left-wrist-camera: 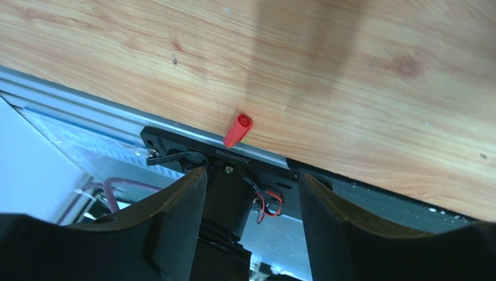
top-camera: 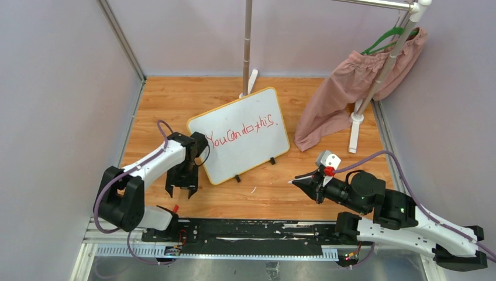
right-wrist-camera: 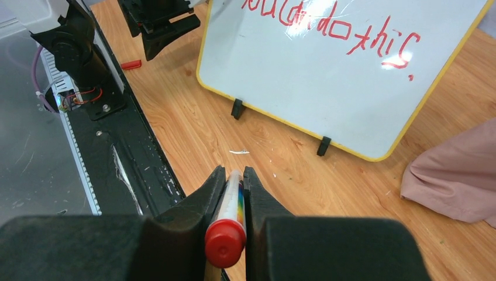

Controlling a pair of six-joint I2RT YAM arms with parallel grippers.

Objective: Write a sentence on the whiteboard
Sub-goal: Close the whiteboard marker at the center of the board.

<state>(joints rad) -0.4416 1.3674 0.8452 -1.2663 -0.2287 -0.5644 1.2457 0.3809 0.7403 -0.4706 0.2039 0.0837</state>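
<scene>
step: sentence (top-camera: 243,133) judged finished on whiteboard (top-camera: 251,155)
right gripper (right-wrist-camera: 234,193): clamped on marker (right-wrist-camera: 228,225)
left gripper (left-wrist-camera: 251,193): parted, empty
next: red cap (left-wrist-camera: 238,129) needs fetching

The top camera looks down from above and behind the arm bases, taking in the whole table (top-camera: 263,193). The left wrist camera faces 11 o'clock, close over a red cap (left-wrist-camera: 237,130). The right wrist camera faces 10 o'clock toward the whiteboard (right-wrist-camera: 351,111), which the top view shares.
</scene>
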